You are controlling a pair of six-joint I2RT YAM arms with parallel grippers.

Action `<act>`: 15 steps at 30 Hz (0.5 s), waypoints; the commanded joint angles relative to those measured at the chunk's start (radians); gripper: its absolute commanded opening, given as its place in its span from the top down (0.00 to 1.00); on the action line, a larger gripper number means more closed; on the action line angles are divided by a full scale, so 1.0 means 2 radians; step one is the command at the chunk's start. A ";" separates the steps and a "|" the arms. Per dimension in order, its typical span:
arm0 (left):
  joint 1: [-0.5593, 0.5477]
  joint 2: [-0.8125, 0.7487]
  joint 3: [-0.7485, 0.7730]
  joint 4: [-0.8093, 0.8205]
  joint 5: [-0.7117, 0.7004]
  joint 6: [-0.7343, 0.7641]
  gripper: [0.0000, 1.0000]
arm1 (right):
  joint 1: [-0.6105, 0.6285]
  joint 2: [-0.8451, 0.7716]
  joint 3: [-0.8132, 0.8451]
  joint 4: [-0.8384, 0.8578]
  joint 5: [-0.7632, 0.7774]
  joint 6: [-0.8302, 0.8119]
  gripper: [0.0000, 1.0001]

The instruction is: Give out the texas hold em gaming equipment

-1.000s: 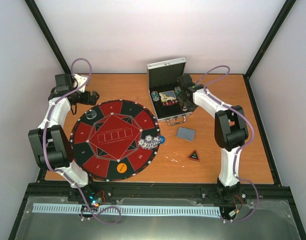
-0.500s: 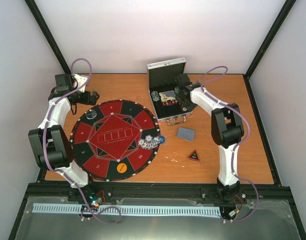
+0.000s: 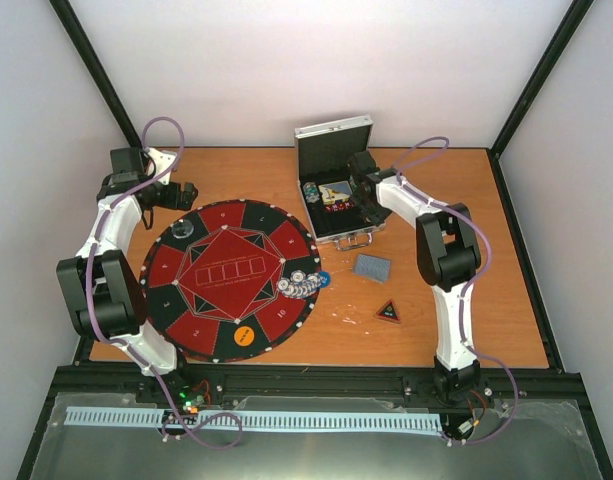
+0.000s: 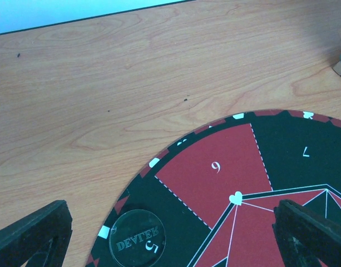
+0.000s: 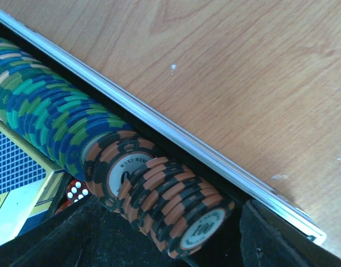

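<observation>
My right gripper (image 3: 363, 196) reaches into the open silver case (image 3: 334, 150). In the right wrist view its open jaws (image 5: 170, 245) straddle a row of orange-black poker chips (image 5: 176, 203), with a gap at the right finger (image 5: 281, 239). Blue-green chips (image 5: 48, 114) fill the rest of that slot. More chips (image 3: 300, 283) and a blue disc (image 3: 323, 278) lie at the round mat's right rim. The mat (image 3: 229, 278) also carries a yellow disc (image 3: 242, 335) and a clear dealer disc (image 4: 137, 239). My left gripper (image 4: 170, 239) hovers open over that clear disc.
A grey-blue deck of cards (image 3: 372, 267) and a black-red triangle marker (image 3: 388, 312) lie on the wooden table right of the mat. The case's raised lid stands behind the right gripper. Dice (image 5: 75, 192) and a card box (image 5: 14, 183) sit inside the case.
The right arm's elbow has swung left toward the case and its jaws have narrowed slightly around the orange-black chips. The left arm has not moved.
</observation>
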 commanded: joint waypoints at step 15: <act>0.004 0.009 0.002 0.011 -0.008 0.010 0.00 | -0.006 -0.035 -0.084 0.026 -0.003 -0.041 0.37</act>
